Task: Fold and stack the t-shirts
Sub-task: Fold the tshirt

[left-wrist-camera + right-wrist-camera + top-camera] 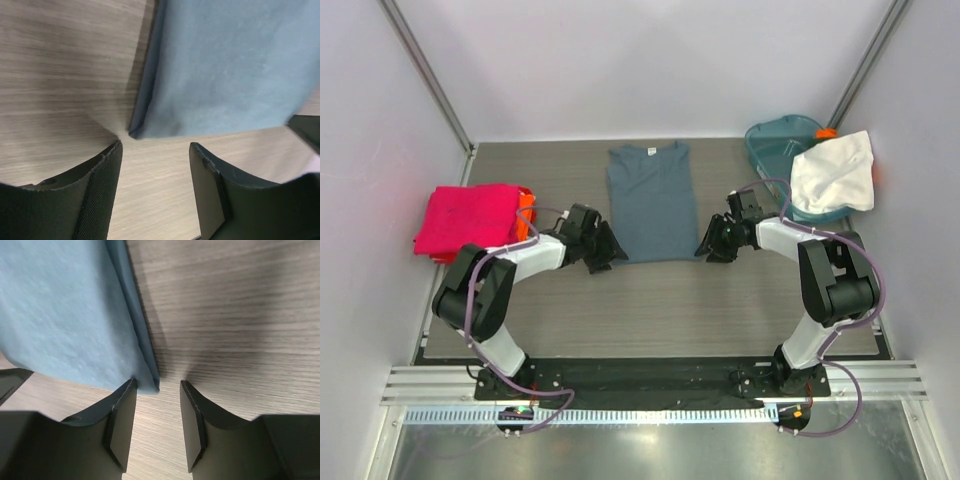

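I am holding my left gripper [155, 144] wide open and empty, just short of the near left corner of the slate blue-grey t-shirt [651, 205]. My right gripper [158, 381] is open a little less, also empty, its fingers flanking the near right corner. The shirt is lying flat in the middle of the table [650, 310], sleeves tucked in, collar at the far end and hem towards me. I am judging it light, limp and thin: it will be sagging and creasing wherever it is unsupported, and the doubled layers along each side edge could slide apart. So I am planning to pinch both hem corners through every layer, right on the folded edges, and to lift them together. The magenta pink t-shirt [465, 215] is lying folded on the orange-red one [525, 210] at the left, and the white t-shirt [832, 172] is hanging over the teal tub [775, 140] at the far right.
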